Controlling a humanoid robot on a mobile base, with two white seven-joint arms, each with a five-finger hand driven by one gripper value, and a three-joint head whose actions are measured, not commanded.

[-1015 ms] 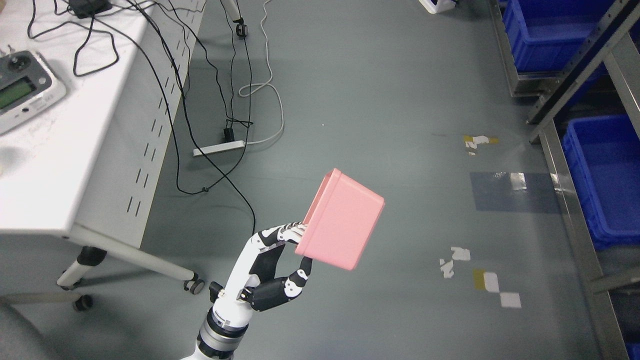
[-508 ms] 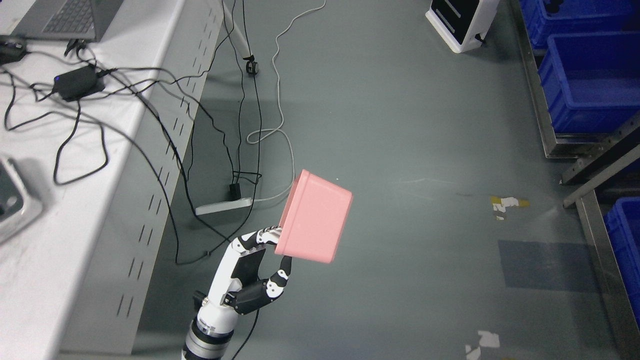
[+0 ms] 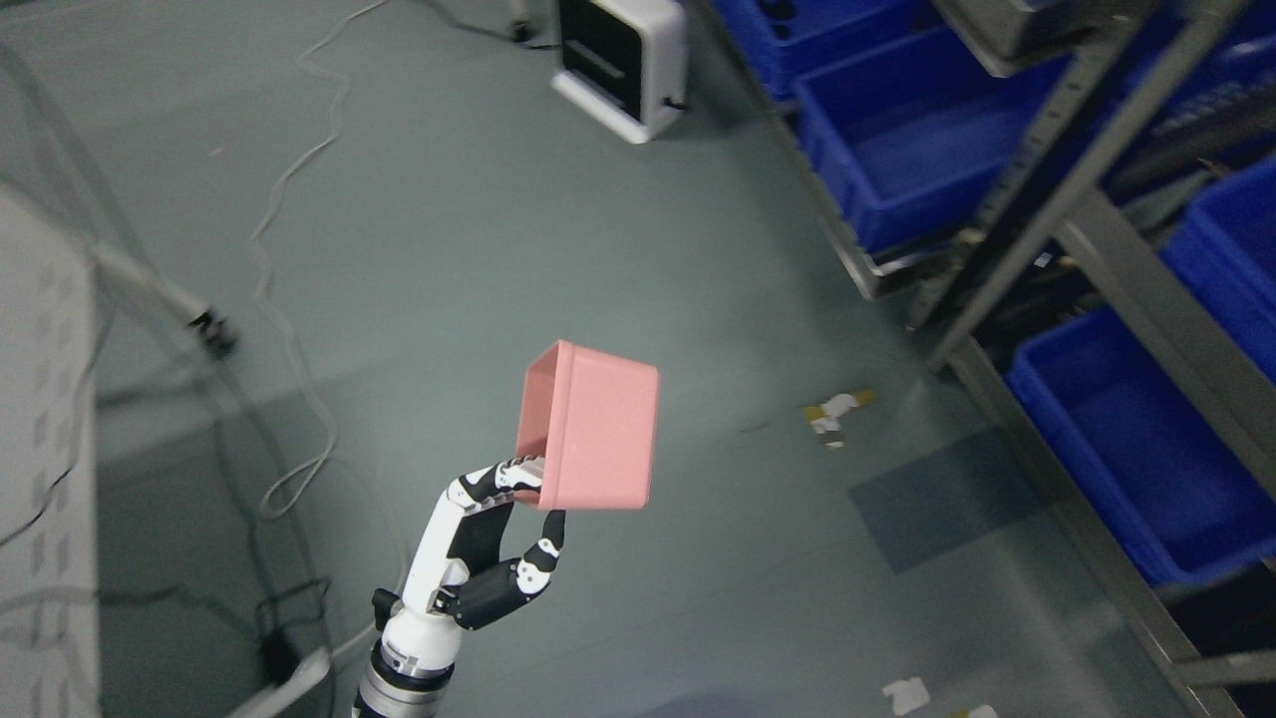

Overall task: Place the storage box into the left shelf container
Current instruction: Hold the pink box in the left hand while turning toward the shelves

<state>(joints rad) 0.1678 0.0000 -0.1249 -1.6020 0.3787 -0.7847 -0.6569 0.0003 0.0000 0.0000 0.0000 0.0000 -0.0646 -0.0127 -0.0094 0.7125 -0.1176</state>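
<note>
The pink storage box [image 3: 596, 429] hangs in the air over the grey floor [image 3: 478, 219], tipped on its side so that its open mouth faces left and a side wall faces the camera. It looks like thin moulded plastic: probably light, stiff enough to keep its shape, and smooth, so it may slip or swing. The left hand [image 3: 498, 529] holds it at the lower left rim only, fingers [image 3: 513, 469] hooked over the edge and the thumb pressing from below. That is a pinch on one corner, far from the box's middle, so a quick turn could twist it loose; a hold nearer the middle of a wall would likely be steadier. The right hand is not in view.

To the right stands a metal shelf frame [image 3: 1057, 130] carrying blue containers [image 3: 887, 150], well apart from the box. Its slanted upright and lower rail lie between the box and the bins and would need clearing. A white appliance [image 3: 623, 60] sits on the floor at the top; cables [image 3: 299, 199] trail on the left beside a pale worktop [image 3: 45, 479].
</note>
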